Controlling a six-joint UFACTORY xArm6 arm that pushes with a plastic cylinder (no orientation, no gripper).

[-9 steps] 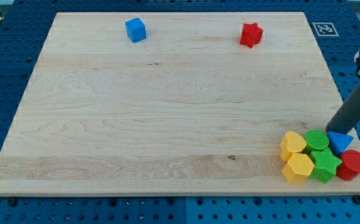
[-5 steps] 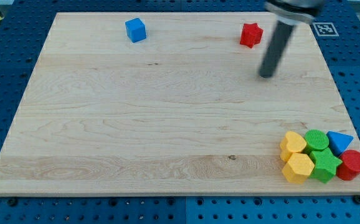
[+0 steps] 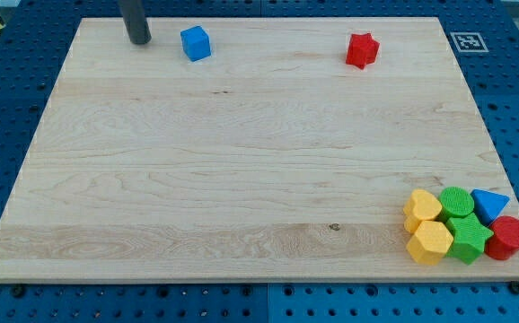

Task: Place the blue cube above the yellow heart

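The blue cube point(image 3: 196, 43) sits near the view's top left of the wooden board point(image 3: 241, 152). My tip point(image 3: 139, 40) rests on the board just left of the blue cube, a small gap apart. The yellow heart point(image 3: 421, 207) lies at the view's bottom right, at the left edge of a cluster of blocks, far from the cube and the tip.
A red star point(image 3: 362, 50) sits at the view's top right. Next to the heart are a yellow hexagon point(image 3: 430, 242), a green cylinder point(image 3: 457, 201), a green star point(image 3: 470, 238), a blue triangle point(image 3: 489, 204) and a red cylinder point(image 3: 509, 238).
My tip has swept from the bottom right cluster, past the red star, to the top left beside the blue cube. No block has moved.
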